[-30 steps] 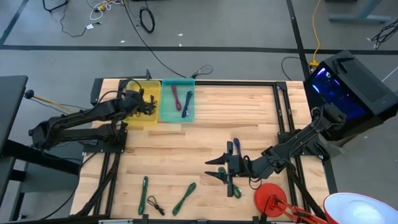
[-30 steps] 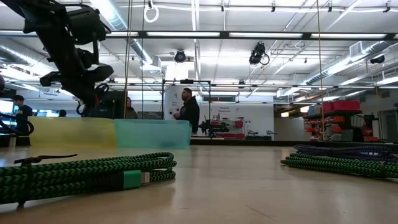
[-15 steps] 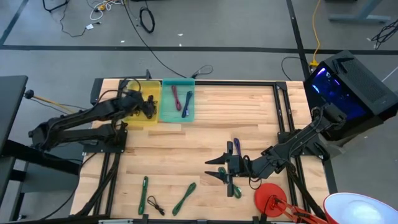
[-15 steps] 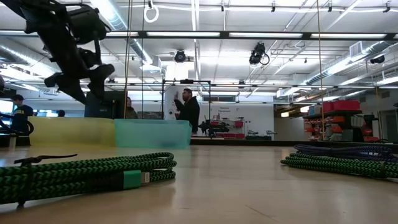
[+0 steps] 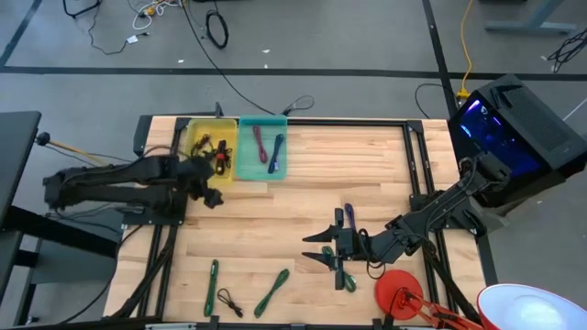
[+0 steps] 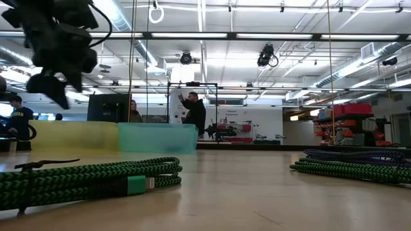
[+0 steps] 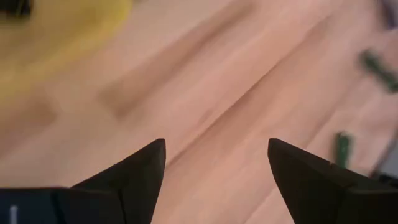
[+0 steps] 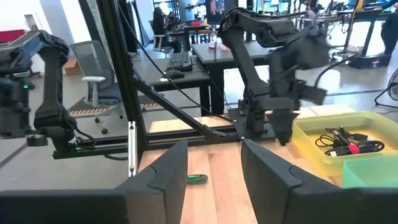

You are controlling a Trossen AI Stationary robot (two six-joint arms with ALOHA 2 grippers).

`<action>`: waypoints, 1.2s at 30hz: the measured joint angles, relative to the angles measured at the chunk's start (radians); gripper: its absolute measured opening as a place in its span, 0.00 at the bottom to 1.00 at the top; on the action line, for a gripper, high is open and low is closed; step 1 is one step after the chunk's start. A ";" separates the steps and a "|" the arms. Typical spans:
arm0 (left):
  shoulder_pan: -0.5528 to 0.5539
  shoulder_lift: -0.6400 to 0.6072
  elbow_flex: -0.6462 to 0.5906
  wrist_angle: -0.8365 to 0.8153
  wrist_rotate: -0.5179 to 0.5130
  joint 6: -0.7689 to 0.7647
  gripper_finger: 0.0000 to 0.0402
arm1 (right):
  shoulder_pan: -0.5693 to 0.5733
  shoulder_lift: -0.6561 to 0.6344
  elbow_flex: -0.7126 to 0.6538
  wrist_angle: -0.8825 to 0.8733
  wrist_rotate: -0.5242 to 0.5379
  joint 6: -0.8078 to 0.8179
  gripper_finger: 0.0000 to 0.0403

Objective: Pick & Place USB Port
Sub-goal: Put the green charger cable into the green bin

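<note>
Several USB cables are in view. A black bundle with a red piece (image 5: 216,152) lies in the yellow bin (image 5: 214,140), and a red and a blue cable (image 5: 268,147) lie in the teal bin (image 5: 248,167). Green cables (image 5: 212,282) (image 5: 272,291) lie near the front edge. A purple cable (image 5: 349,218) and a green one (image 5: 348,278) lie by my right gripper (image 5: 312,249). That gripper is open and high over the table, with nothing between its fingers (image 8: 214,149). My left gripper (image 5: 213,196) is open above bare wood just in front of the yellow bin, also with nothing in it (image 7: 214,146).
A small black cable (image 5: 229,301) lies at the front left. A red object (image 5: 399,293) and a white bowl (image 5: 532,307) sit at the front right corner. Black frame rails (image 5: 348,123) run along the table's far edge. People stand in the room behind (image 6: 192,112).
My left gripper has opened over the yellow bin. It has then drawn back out of the bin toward the table's near edge and turned. The black bundle now lies uncovered in the bin. My right arm has kept still.
</note>
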 joint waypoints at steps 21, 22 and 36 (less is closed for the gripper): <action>-1.045 0.275 0.000 0.166 -0.404 -0.870 0.72 | 0.000 0.000 0.000 -0.007 0.000 0.022 0.37; -1.076 0.302 0.000 0.191 -0.410 -0.898 0.72 | 0.000 0.000 0.000 -0.007 0.000 0.024 0.37; -1.256 0.606 0.000 0.471 -0.395 -1.121 0.72 | 0.000 0.026 0.000 0.022 0.001 0.019 0.37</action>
